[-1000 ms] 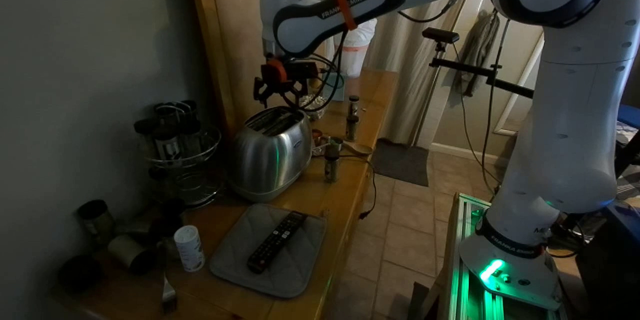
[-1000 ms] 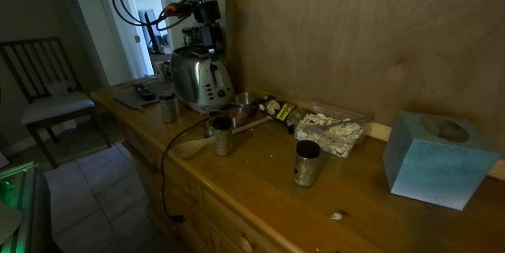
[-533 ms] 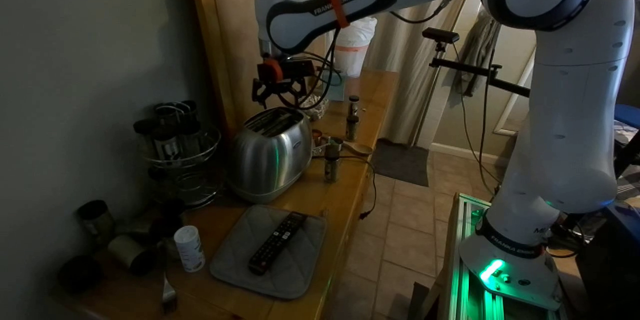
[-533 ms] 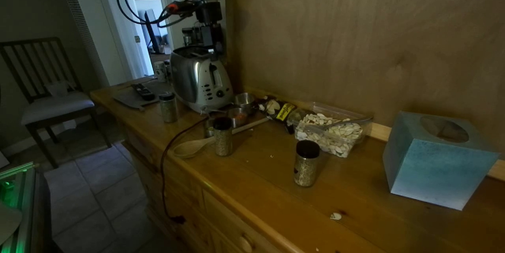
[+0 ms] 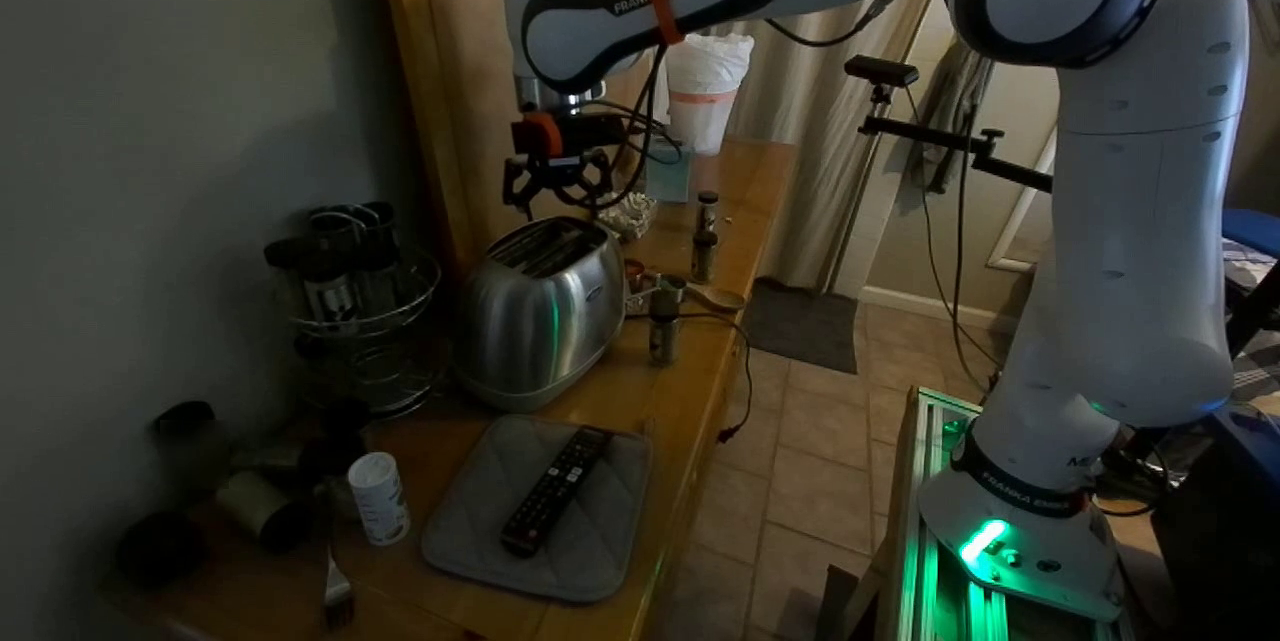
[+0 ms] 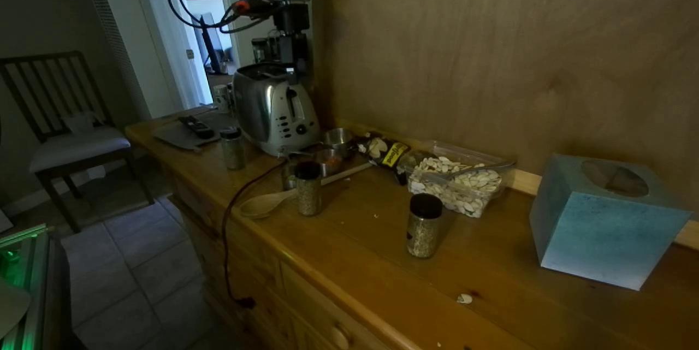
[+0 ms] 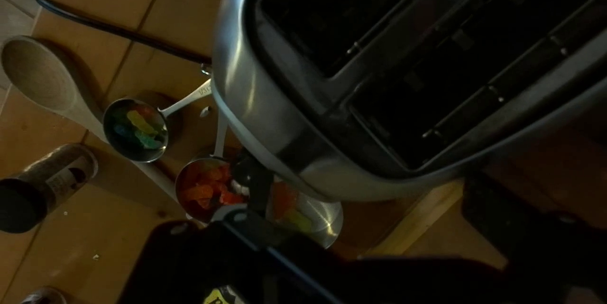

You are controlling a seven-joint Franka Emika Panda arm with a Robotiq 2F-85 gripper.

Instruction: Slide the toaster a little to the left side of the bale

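The chrome toaster [image 5: 540, 321] stands upright on the long wooden table top, the bale [image 5: 745, 191], beside the grey mat. In an exterior view [image 6: 262, 110] its lever end faces the camera. In the wrist view the toaster [image 7: 284, 128] fills the upper right, its dark slots visible from above. My gripper [image 5: 562, 201] is open at the toaster's lever end. In the wrist view its spread fingers [image 7: 366, 180] sit either side of the toaster's near end, apparently touching it. In an exterior view the gripper [image 6: 294, 69] is low at the toaster's top, its tips partly hidden.
The grey mat [image 5: 600, 551] with a black remote [image 5: 557, 491] lies beside the toaster. A spice rack [image 5: 365, 311] is near the wall. Measuring cups [image 6: 338, 140], a wooden spoon [image 6: 262, 203], spice jars [image 6: 423, 227] and a seed tub [image 6: 458, 186] stand on the lever side.
The toaster has shifted slightly away from the measuring cups, towards the mat. The mat and remote have shifted a little too. The arm has moved and tilted; the gripper stays open.
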